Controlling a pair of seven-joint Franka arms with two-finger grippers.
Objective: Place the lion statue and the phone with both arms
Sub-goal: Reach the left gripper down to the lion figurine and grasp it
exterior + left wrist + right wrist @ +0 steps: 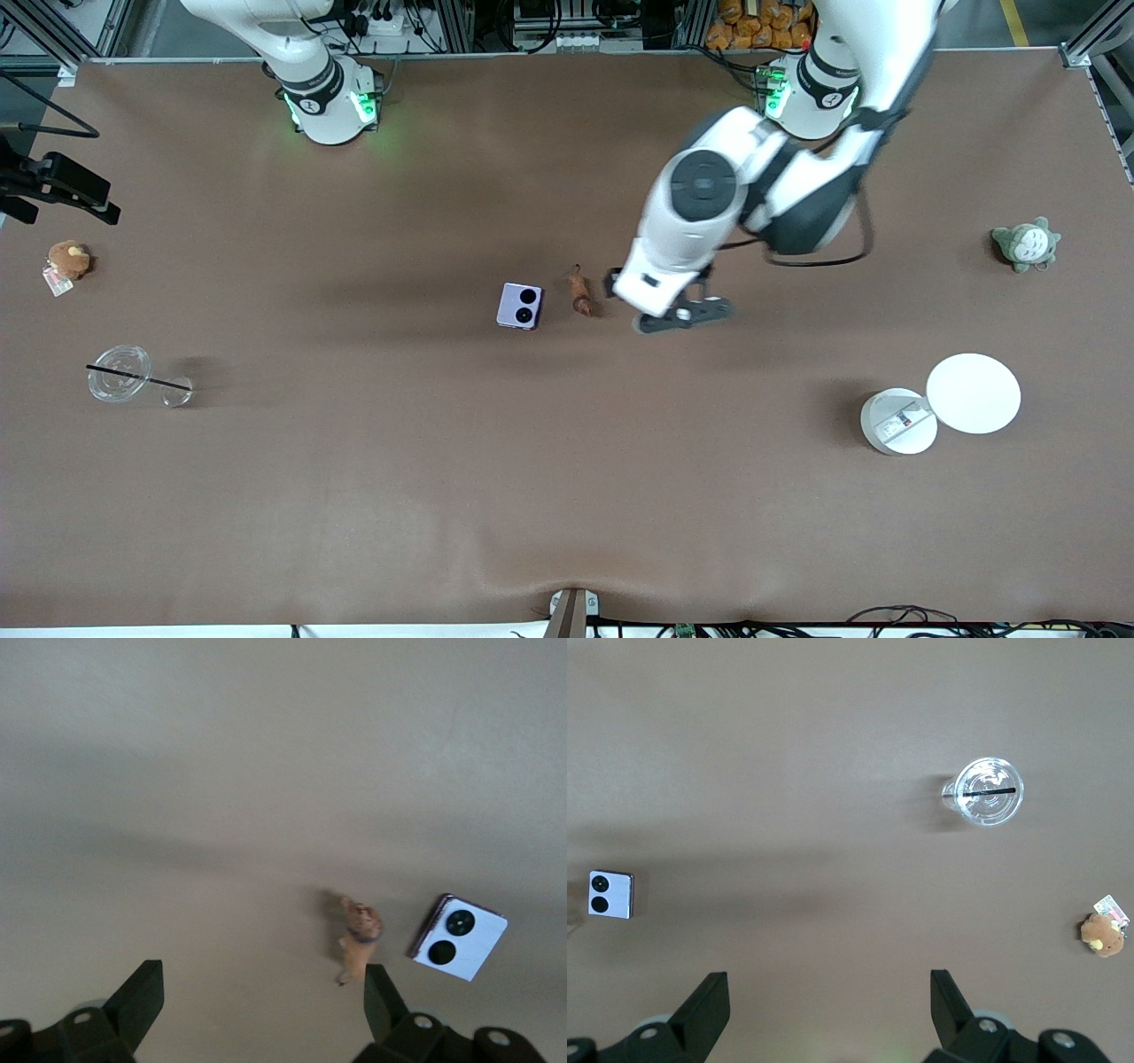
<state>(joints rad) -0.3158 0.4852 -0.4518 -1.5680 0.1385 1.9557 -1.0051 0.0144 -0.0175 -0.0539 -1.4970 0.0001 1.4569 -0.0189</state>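
Left gripper [678, 315] hangs over the tabletop [354, 487] beside the lion statue [580, 292], fingers apart; phone [519, 306] lies alongside. It should centre over the statue before descending. Right gripper [828, 1010] waits, fingers apart.

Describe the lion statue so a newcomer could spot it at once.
Start at the middle of the brown table, where the open left gripper hangs low. Beside it lies the lavender phone, and between the two lies the lion statue. It is the tiny, elongated reddish-brown figurine, smaller than the phone.
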